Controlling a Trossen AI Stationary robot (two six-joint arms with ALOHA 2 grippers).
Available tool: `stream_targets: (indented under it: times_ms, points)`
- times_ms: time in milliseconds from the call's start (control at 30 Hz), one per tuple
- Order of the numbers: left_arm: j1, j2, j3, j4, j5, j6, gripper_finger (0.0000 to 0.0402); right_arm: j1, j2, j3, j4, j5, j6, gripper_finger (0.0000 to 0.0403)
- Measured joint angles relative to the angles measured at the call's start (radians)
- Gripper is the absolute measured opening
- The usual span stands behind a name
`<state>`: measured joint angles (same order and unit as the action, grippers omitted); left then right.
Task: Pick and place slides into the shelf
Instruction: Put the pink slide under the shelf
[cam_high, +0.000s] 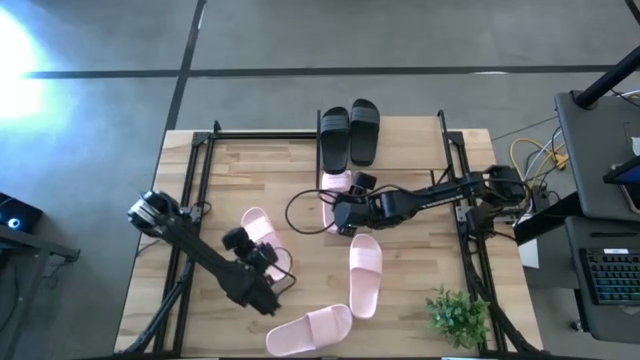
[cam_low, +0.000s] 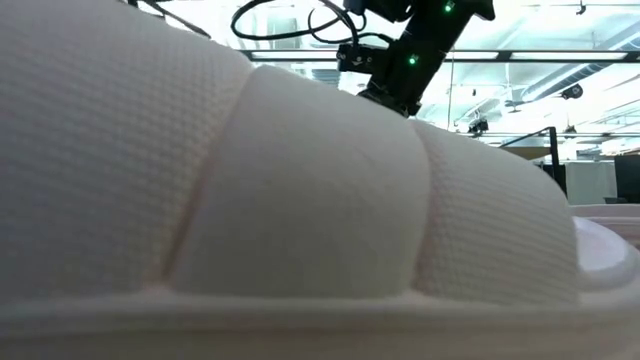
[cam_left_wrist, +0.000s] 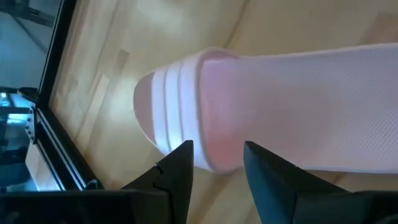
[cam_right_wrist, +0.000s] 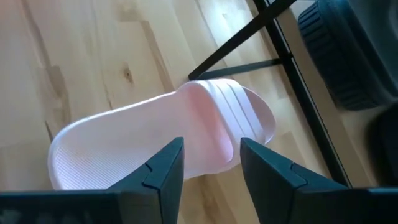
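Right gripper (cam_right_wrist: 210, 163) open just above pink slide (cam_right_wrist: 143, 140) beside shelf (cam_right_wrist: 249, 38)

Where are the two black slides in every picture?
High view: black slides side by side, top middle.
Low view: not in it; a near slide fills the picture.
Left wrist view: not in it.
Right wrist view: one black slide in the top right corner.
Shared landmark: the pink slide right beside them.

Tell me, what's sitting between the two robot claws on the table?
Bare wood with a black cable loop over it, by the high view, between the left gripper and right gripper.
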<state>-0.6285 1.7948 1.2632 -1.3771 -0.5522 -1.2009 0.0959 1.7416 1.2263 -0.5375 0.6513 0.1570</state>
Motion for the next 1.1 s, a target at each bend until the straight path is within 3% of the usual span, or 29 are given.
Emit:
stream_targets:
  times_ms: [300, 500, 800, 900, 1100]
  points:
    - [0.021, 0.046, -0.049, -0.115, -0.007, -0.324, 0.0127, 0.0, 0.0, 0.0, -0.013, 0.003, 0.0, 0.0144]
    - [0.053, 0.021, -0.123, 0.044, -0.021, -0.202, 0.0127, 0.0, 0.0, 0.0, -0.013, 0.003, 0.0, 0.0141]
    - [0.142, -0.003, -0.244, 0.09, -0.07, -0.176, 0.0124, 0.003, -0.01, -0.001, -0.027, 0.004, -0.005, 0.0141]
    - [0.169, -0.021, -0.293, 0.167, -0.071, -0.135, 0.0102, 0.004, -0.032, -0.001, -0.052, 0.007, 0.009, 0.0135]
    - [0.188, -0.058, -0.348, 0.314, -0.068, -0.04, 0.0009, 0.004, -0.116, -0.002, -0.099, 0.03, 0.084, 0.0119]
